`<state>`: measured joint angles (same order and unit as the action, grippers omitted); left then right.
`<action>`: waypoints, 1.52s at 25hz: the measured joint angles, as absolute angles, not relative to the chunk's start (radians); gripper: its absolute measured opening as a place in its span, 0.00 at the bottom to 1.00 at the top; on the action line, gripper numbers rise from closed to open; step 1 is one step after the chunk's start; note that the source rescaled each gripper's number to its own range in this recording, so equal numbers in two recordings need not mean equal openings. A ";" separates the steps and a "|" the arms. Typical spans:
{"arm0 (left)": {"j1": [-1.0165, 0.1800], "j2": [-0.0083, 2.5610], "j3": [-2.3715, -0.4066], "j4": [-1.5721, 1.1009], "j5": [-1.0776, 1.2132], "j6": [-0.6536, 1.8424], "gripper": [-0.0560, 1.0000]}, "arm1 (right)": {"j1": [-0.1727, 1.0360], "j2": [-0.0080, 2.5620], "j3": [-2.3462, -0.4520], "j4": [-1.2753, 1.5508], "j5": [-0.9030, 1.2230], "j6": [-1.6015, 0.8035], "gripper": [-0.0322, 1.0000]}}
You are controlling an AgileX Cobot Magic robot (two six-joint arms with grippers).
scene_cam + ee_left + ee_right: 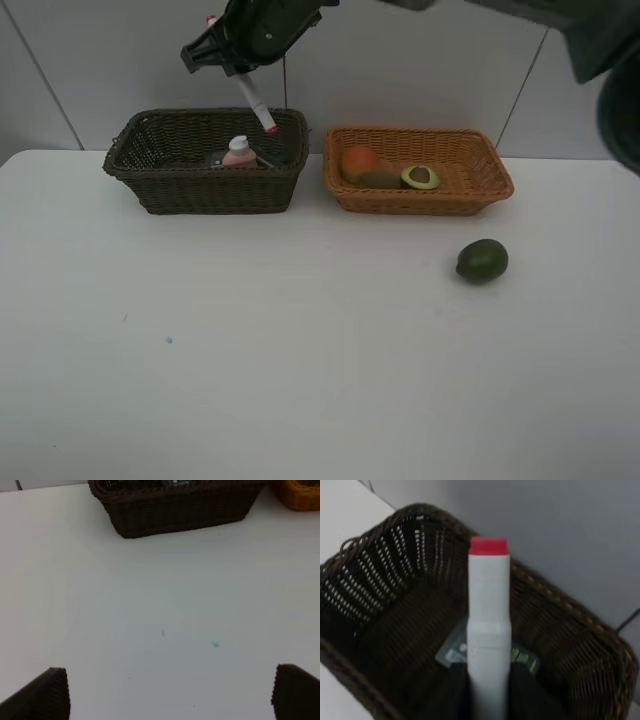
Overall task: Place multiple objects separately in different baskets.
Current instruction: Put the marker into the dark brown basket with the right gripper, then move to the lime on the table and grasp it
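Gripping white-pink marker (256, 104), right gripper (236, 68) above dark brown basket (205, 188)

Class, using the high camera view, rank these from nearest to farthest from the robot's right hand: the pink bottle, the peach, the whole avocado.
1. Pink bottle, in the dark basket, below the right hand.
2. Peach, left end of the orange basket.
3. Whole avocado, on the table, right side.

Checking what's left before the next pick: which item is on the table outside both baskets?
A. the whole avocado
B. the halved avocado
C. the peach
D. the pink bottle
A: the whole avocado lies on the bare table, in front of the orange basket.
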<state>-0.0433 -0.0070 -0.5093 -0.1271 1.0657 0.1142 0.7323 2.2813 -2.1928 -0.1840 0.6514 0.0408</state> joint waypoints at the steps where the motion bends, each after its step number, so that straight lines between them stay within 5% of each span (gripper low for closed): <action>1: -0.043 -0.007 -0.509 -0.127 1.066 0.114 1.00 | 0.727 2.308 -2.210 -0.184 0.629 0.041 0.04; 4: -0.043 -0.007 -0.509 -0.127 1.066 0.114 1.00 | 0.701 2.365 -2.225 -0.181 0.540 0.042 0.26; 7: -0.043 -0.007 -0.509 -0.127 1.066 0.114 1.00 | 0.664 2.410 -2.226 -0.163 0.462 0.063 0.73; 10: -0.043 -0.007 -0.509 -0.127 1.066 0.114 1.00 | 0.642 2.432 -2.226 -0.142 0.447 0.068 0.93; 17: -0.043 -0.007 -0.509 -0.127 1.066 0.114 1.00 | 0.621 2.383 -2.226 -0.115 0.551 0.070 1.00; 25: -0.043 -0.007 -0.509 -0.127 1.066 0.114 1.00 | 0.547 2.232 -2.228 -0.099 1.164 0.115 1.00; 38: -0.043 -0.007 -0.509 -0.127 1.066 0.114 1.00 | 0.353 2.012 -1.818 -0.083 1.214 0.122 1.00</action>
<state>-0.0433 -0.0070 -0.5093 -0.1271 1.0657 0.1142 0.3528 2.0117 -1.8184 -0.0829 1.2140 0.1220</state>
